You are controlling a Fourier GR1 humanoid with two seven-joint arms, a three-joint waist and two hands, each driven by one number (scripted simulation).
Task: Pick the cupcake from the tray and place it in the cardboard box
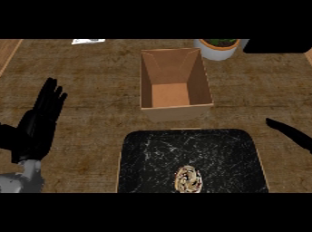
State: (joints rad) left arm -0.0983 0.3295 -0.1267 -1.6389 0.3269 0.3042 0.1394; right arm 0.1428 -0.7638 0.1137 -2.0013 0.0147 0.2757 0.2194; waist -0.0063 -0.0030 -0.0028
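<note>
While on tray (145, 154), cupcake (189, 179) upright, seen top-down, slightly oval vert.

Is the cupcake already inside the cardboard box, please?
No, the cupcake sits on the black tray, and the cardboard box holds nothing.

The black left hand (41, 118) is held flat with straight fingers pointing up and slightly right, well left of the black marbled tray (145, 149), its grey forearm (21, 179) entering from the lower left corner. The black right hand (299, 138) shows right of the tray, fingers straight, pointing up-left.
</note>
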